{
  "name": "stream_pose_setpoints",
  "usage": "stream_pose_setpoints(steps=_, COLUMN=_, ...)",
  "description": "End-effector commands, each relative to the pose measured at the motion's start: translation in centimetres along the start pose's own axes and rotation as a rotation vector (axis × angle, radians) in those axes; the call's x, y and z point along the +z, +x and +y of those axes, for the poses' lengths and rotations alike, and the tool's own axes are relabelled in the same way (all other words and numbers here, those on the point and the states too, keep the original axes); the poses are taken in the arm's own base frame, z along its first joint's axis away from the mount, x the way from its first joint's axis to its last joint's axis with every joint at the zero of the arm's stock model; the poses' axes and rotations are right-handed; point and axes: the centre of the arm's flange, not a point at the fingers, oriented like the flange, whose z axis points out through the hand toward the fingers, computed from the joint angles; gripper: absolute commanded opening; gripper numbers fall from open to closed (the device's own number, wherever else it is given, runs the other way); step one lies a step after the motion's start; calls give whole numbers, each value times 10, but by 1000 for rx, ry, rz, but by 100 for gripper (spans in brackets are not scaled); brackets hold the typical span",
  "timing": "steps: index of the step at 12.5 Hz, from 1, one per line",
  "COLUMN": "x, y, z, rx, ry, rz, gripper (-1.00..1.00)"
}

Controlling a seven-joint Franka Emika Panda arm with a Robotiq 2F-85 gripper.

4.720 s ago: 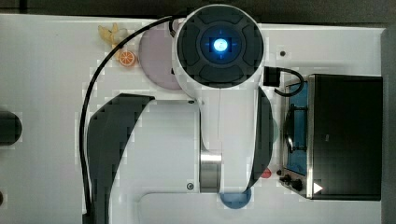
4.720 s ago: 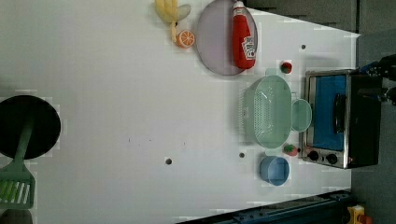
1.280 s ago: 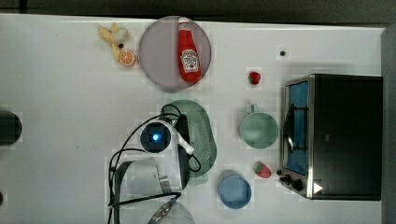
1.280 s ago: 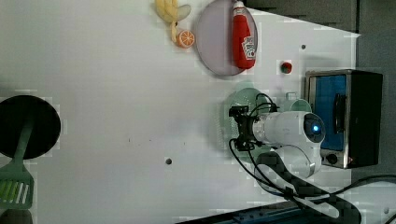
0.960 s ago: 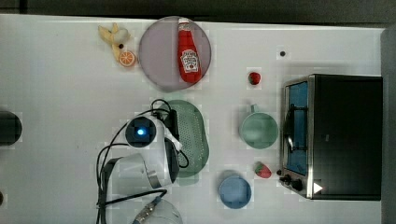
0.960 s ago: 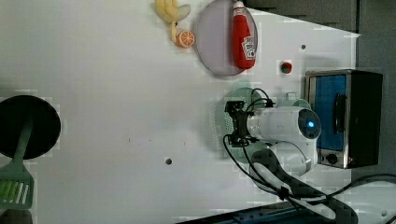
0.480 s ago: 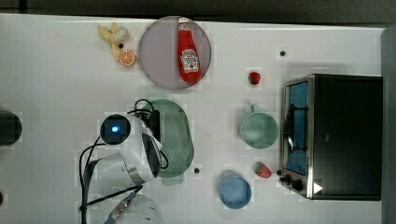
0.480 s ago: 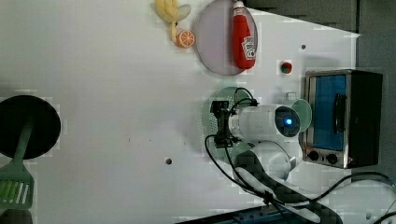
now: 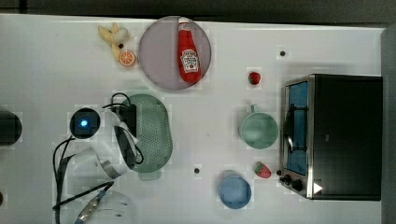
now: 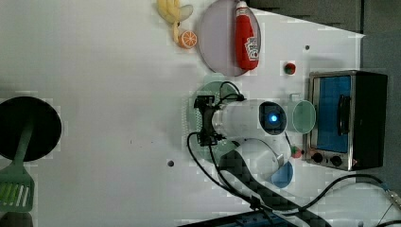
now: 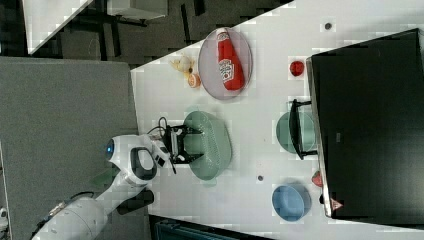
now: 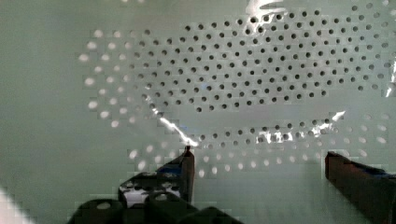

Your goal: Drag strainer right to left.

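The strainer point(image 9: 154, 135) is a pale sage-green oval colander dotted with holes, lying on the white table left of centre in the top view. My gripper point(image 11: 192, 145) reaches down into its bowl, open, with both black fingers spread wide near the inner wall. In the wrist view the perforated floor of the strainer point(image 12: 233, 70) lies between the fingertips of the gripper point(image 12: 259, 156), and nothing is pinched. In the left view the arm covers most of the strainer point(image 10: 191, 113).
A green mug point(image 9: 258, 130), a blue bowl point(image 9: 235, 190) and a toaster oven point(image 9: 336, 135) stand at the top view's right. A grey plate point(image 9: 159, 56) holds a ketchup bottle point(image 9: 188, 51). A black pan point(image 10: 28, 127) sits at the left view's left.
The arm and the strainer have slid together toward the top view's left, away from the mug. The fingers have stayed spread.
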Motion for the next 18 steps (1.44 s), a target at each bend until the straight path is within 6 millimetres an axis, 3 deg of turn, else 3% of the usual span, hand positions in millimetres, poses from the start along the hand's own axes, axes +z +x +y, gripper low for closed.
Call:
stream_pose_setpoints(steps=1, x=6, y=-41, z=-3, rx=39, ry=-12, rz=-40, gripper=100)
stream_pose_setpoints(steps=11, x=6, y=-111, z=-5, rx=49, ry=-24, rz=-124, gripper=100)
stream_pose_setpoints(steps=18, x=8, y=-144, z=-1, rx=53, ry=-20, rz=-153, gripper=100)
